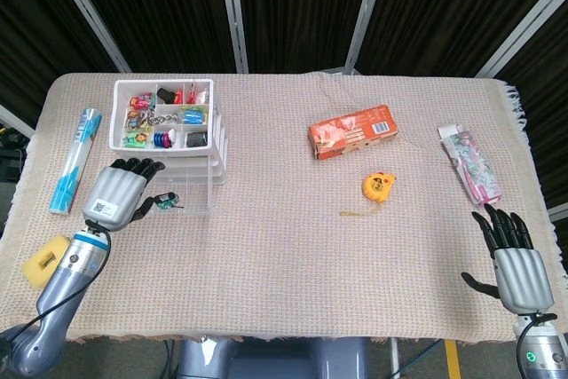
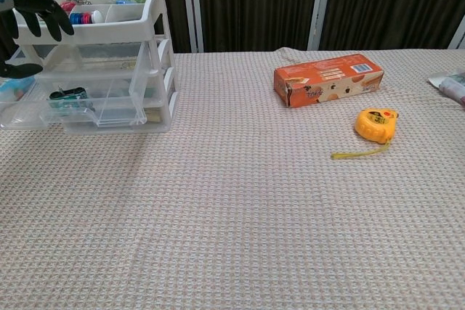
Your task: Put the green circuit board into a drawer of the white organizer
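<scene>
The green circuit board (image 1: 165,204) (image 2: 67,95) lies inside a pulled-out clear drawer (image 2: 109,110) of the white organizer (image 1: 169,122) (image 2: 149,30). My left hand (image 1: 115,192) (image 2: 33,14) hovers just left of the board, above the open drawer, fingers spread and holding nothing. My right hand (image 1: 513,257) hovers open near the table's front right corner, far from the organizer; only the head view shows it.
An orange box (image 1: 353,130) and a yellow tape measure (image 1: 378,186) lie mid-table. A blue tube (image 1: 74,160) and a yellow sponge (image 1: 49,261) sit at the left, a pink packet (image 1: 470,162) at the right. The organizer's top tray holds several small items.
</scene>
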Available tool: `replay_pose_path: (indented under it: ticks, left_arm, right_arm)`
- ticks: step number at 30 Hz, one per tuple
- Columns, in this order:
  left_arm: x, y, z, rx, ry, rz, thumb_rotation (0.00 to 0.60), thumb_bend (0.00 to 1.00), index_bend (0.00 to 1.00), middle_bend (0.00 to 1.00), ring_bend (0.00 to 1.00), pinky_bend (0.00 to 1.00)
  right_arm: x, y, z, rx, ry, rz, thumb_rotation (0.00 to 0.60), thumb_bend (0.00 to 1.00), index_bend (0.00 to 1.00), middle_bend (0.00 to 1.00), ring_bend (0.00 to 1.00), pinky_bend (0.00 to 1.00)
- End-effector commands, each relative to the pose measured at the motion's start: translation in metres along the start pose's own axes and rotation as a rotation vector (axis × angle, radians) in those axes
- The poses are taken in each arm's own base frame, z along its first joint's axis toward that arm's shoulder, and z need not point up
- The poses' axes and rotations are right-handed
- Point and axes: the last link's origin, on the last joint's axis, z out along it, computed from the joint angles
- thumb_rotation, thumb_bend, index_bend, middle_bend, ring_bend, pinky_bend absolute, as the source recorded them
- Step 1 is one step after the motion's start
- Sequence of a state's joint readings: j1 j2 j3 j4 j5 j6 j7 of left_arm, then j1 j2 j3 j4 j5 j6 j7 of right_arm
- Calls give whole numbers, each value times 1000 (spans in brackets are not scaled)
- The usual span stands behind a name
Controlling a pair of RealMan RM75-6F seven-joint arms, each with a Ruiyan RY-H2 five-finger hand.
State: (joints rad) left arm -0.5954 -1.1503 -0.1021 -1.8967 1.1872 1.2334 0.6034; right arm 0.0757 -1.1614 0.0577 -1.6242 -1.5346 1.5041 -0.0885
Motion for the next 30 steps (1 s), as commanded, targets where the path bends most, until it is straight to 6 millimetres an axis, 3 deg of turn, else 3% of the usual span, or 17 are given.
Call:
replay_pose_path:
  ticks: [1, 3, 6, 11, 21, 30]
  left_arm:
    - [-1, -2, -42, -153, 88, 108, 600, 828, 260, 208, 205, 288]
    - [-7, -7, -68, -271, 168, 231, 600, 991, 260, 163, 147, 260]
    - [-19, -14, -90, -377, 214, 342, 600, 1000, 259, 116, 43, 176]
    - [-40, -25, -109, -480, 193, 466, 600, 1000, 223, 29, 0, 93]
    - [-72, -44, -99, -629, 103, 783, 600, 1000, 204, 0, 0, 59]
    - [-87, -34, -74, -666, 43, 847, 600, 1000, 204, 0, 0, 59]
  right_arm:
    - [0, 0, 0, 1, -1, 1, 600, 0, 102, 0, 0, 0]
    - [0, -1, 0, 1, -1, 0, 600, 0, 102, 0, 0, 0]
    - [0, -1, 0, 2, 0, -1, 600, 0, 102, 0, 0, 0]
    - [-1, -1, 0, -3, -5, 3, 600, 0, 104, 0, 0, 0]
    - [-1, -2, 1, -5, -4, 7, 600, 0, 105, 0, 0, 0]
    - [0, -2, 1, -2, 0, 5, 600, 0, 105, 0, 0, 0]
